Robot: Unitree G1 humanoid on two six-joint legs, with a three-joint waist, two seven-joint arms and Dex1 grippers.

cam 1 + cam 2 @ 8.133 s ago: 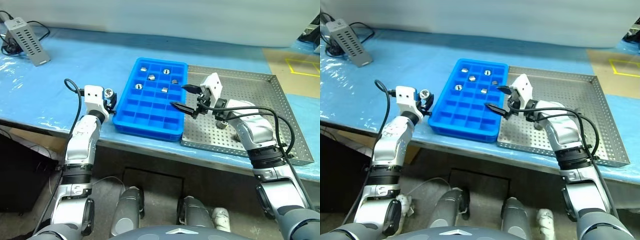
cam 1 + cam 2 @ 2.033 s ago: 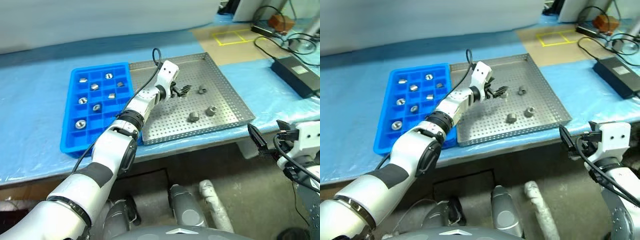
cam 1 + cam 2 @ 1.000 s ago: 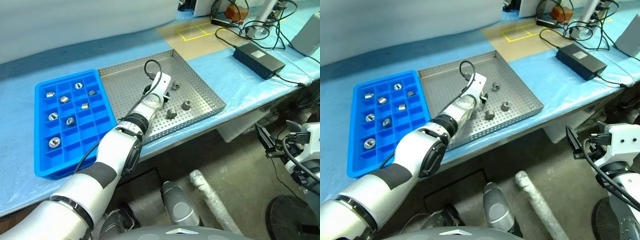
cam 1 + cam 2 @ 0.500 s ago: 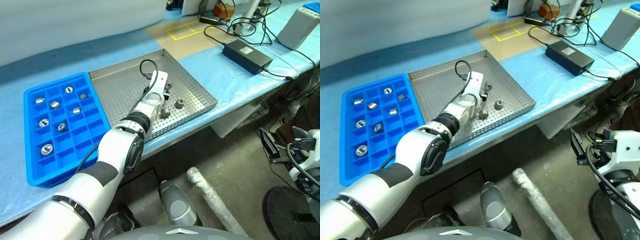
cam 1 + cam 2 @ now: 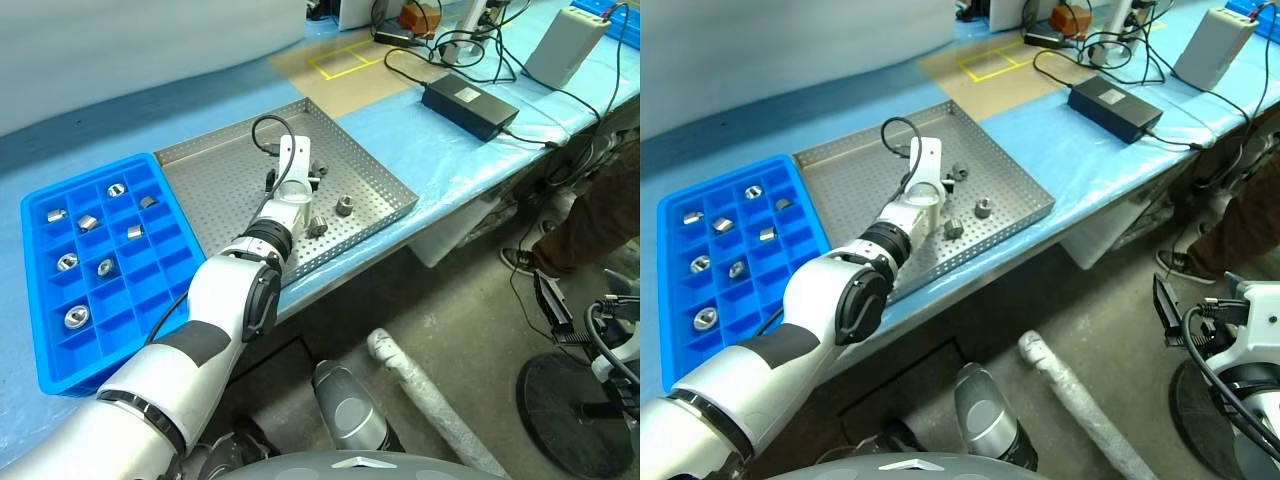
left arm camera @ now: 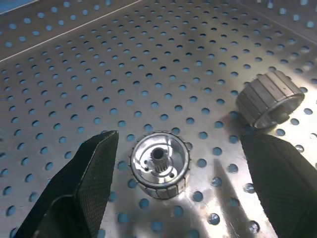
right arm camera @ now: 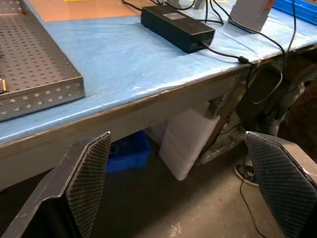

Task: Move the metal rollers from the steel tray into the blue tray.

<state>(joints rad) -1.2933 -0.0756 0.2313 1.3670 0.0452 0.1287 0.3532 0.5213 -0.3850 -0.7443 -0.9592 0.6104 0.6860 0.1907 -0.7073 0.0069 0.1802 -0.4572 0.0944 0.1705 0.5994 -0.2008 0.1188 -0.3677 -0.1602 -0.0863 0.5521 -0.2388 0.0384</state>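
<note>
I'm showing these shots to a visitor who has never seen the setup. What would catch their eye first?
Probably the long left arm stretched over the steel tray, its left gripper open around a metal roller lying flat on the perforated floor, with another roller close by. Next, the bright blue tray beside it, with eight rollers already sitting in its compartments. The right gripper hangs open off the table's edge, over the floor.

A workshop: steel workbench [image 5: 470, 150], power brick [image 5: 468, 102], tangled cables [image 5: 440, 45].
</note>
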